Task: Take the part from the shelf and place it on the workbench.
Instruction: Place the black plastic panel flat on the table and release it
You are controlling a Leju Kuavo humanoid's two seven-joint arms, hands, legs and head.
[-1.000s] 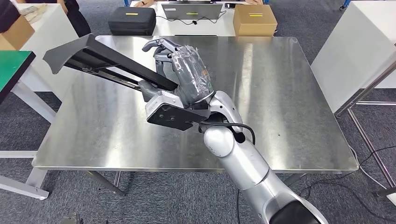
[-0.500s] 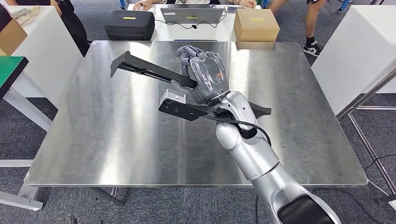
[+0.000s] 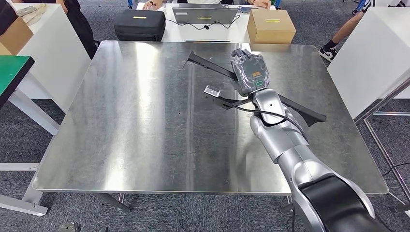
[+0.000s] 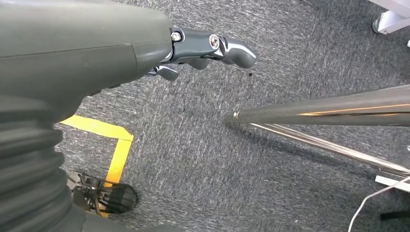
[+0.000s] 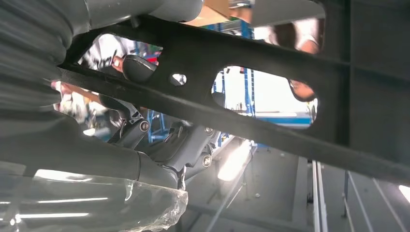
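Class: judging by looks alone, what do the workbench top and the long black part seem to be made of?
Workbench: probably stainless steel, brushed finish, with streaky reflections of the lights. Long black part, held by the right hand: matte black, with cut-out openings, no shine; painted metal or plastic, cannot tell which.

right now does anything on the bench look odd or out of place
Little stands out. The long black part is slanted in the air above the workbench, with the right hand gripping it. Clear plastic wrap covers that hand.

Head view high over workbench [image 3: 121,121]; left wrist floorward, right wrist perhaps upward
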